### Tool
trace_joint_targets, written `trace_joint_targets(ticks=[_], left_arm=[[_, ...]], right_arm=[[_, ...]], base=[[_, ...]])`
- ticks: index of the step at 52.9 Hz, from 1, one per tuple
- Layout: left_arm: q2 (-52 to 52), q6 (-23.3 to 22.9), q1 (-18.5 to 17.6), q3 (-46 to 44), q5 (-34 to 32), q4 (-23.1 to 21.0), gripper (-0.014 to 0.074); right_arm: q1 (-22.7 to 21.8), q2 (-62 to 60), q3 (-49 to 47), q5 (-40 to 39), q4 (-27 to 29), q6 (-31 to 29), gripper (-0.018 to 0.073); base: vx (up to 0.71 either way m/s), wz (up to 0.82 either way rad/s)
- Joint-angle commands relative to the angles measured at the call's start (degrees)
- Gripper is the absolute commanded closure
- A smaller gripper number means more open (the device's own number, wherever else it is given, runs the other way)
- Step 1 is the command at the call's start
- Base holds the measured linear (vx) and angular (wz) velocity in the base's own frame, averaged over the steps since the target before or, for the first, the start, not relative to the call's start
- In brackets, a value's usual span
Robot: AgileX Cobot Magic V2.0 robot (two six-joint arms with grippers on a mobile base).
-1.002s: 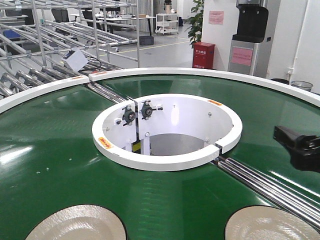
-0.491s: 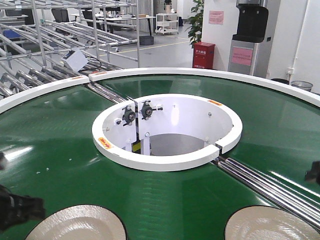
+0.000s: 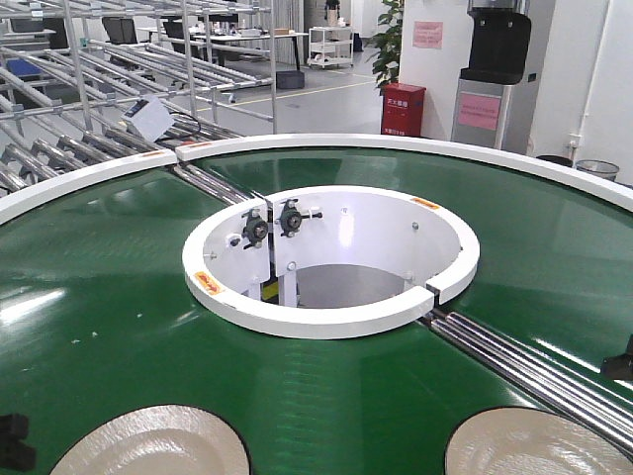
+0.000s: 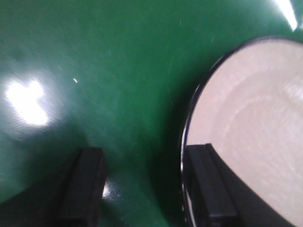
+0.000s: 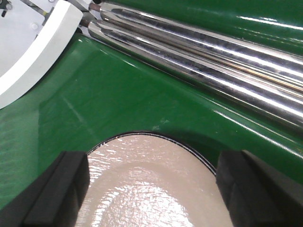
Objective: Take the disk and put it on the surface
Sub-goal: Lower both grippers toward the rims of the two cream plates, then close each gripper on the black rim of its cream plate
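Two beige glossy disks with dark rims lie on the green conveyor belt (image 3: pixel 119 307), a left disk (image 3: pixel 153 443) and a right disk (image 3: pixel 534 445). My left gripper (image 4: pixel 147 187) is open low over the belt. Its right finger (image 4: pixel 208 187) stands at the left disk's (image 4: pixel 251 118) rim and its left finger over bare belt. My right gripper (image 5: pixel 154 189) is open, its fingers spread either side of the right disk (image 5: pixel 151 179), above its far part. The front view catches only slivers of the left gripper (image 3: pixel 10 442) and the right gripper (image 3: pixel 621 362). The dark tabletop surface is out of view.
A white inner ring (image 3: pixel 331 259) walls the conveyor's central hole. Shiny metal rollers (image 5: pixel 199 52) cross the belt just beyond the right disk. A white outer rim (image 3: pixel 396 146) bounds the belt, with roller racks (image 3: pixel 89 109) behind it.
The right gripper has dropped from mid-right of the front view to its lower right edge. The left gripper appeared at the lower left, then sank toward the corner. Both disks stay put.
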Motion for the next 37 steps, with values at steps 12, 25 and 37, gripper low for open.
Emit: trace_joint_targets(ticks=[12, 25, 37], left_arm=[[5.6, 14.5, -0.5, -1.8, 4.9, -19.2, 0.0119], [9.7, 16.3, -2.9, -1.8, 6.7, -21.1, 0.0171], [10.2, 21.6, -4.4, -1.8, 9.0, -26.5, 0.0487]], right_arm=[[-0.5, -1.6, -2.0, -2.5, 2.6, -1.7, -0.0035], [-0.5, -1.6, -2.0, -2.3, 2.6, -1.7, -0.0035], [-0.5, -1.6, -2.0, -2.2, 0.5, -1.7, -0.0035]], base=[[0.00, 0.00], [0.00, 0.00], [0.00, 0.00]])
